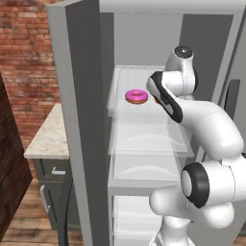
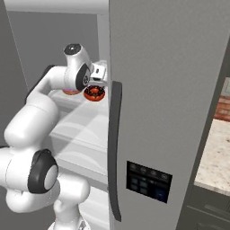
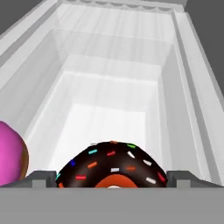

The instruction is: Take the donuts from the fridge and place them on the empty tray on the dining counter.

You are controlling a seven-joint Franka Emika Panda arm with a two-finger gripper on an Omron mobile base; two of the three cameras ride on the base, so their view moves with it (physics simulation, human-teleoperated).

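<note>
The fridge (image 1: pixel 81 96) stands open, and my arm reaches in over its upper glass shelf (image 1: pixel 144 139). Two donuts lie on that shelf. The pink-iced donut (image 1: pixel 136 96) sits to the left, and its edge shows in the hand view (image 3: pixel 8 153). The chocolate-iced donut (image 2: pixel 95 93) with coloured sprinkles lies directly under my hand. In the hand view this donut (image 3: pixel 113 164) sits between the two fingertips (image 3: pixel 43 177). My gripper (image 2: pixel 95 84) is open, its jaws standing wide on either side of the donut without closing on it. The tray and the dining counter are out of view.
The fridge's other door (image 2: pixel 170 90), with its long dark handle (image 2: pixel 114 148) and a control panel (image 2: pixel 148 179), stands close on the right. A beige-topped counter (image 1: pixel 48 134) and a brick wall (image 1: pixel 29 48) lie to the left. More shelves sit below.
</note>
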